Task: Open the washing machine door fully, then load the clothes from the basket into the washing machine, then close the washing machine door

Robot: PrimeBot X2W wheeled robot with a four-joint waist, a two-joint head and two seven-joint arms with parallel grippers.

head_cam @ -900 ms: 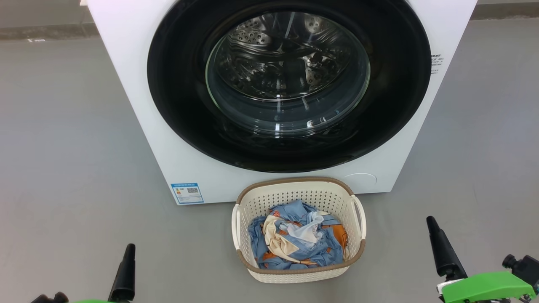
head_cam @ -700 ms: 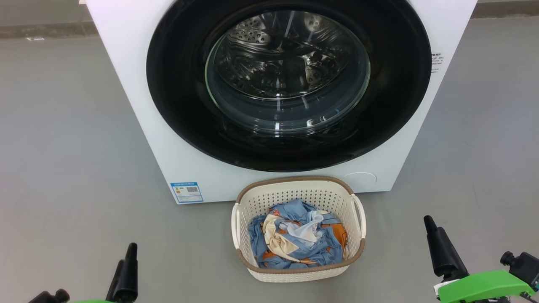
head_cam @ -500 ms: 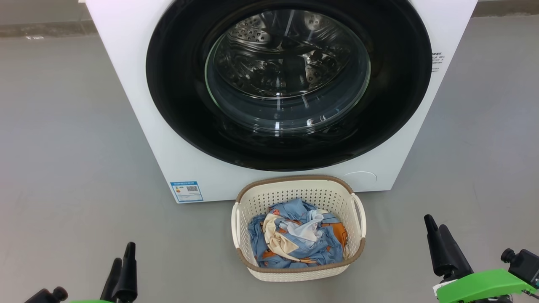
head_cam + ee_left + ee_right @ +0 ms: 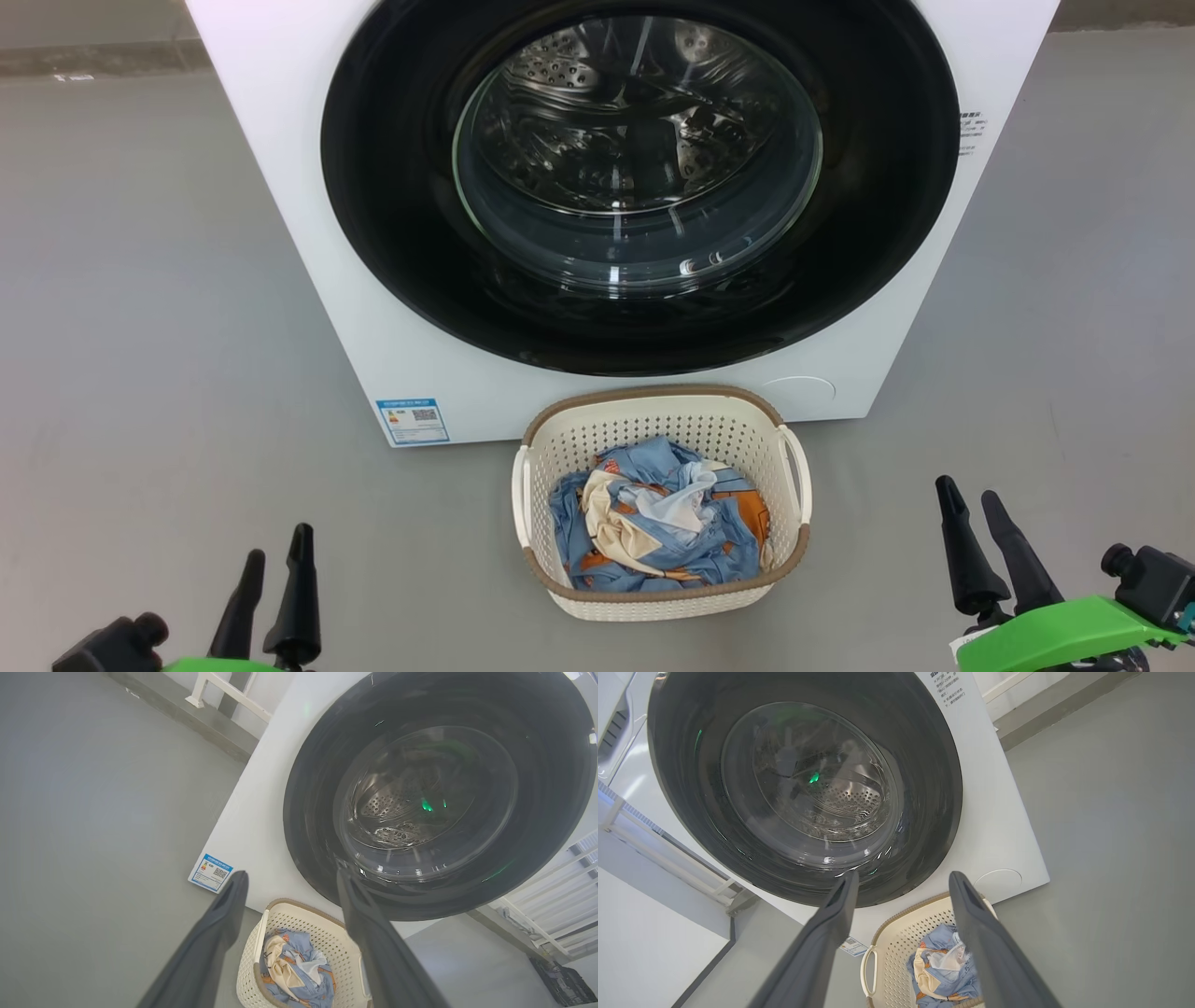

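The white washing machine (image 4: 308,261) stands ahead on the floor, its black-rimmed round door (image 4: 401,187) closed flat against the front. Through the glass I see the steel drum. Just in front of it sits the cream basket (image 4: 653,420) with blue, cream and white clothes (image 4: 658,523) piled inside. My left gripper (image 4: 277,551) is open at the lower left, well left of the basket. At the lower right my right gripper (image 4: 968,497) is open too, nothing between its fingers. The wrist views show the door (image 4: 317,812) (image 4: 934,765), the basket (image 4: 299,914) (image 4: 901,942) and each gripper (image 4: 290,875) (image 4: 902,876) open.
Bare grey floor (image 4: 140,327) spreads on both sides of the machine. A blue label sticker (image 4: 412,421) is at the machine's lower left corner. White railing (image 4: 551,882) stands beside the machine, and a low grey kerb (image 4: 84,56) runs along the back.
Both grippers have turned at the wrist, so that the two fingers of each now show apart. The left gripper has crept slightly right. The head view has shifted a little.
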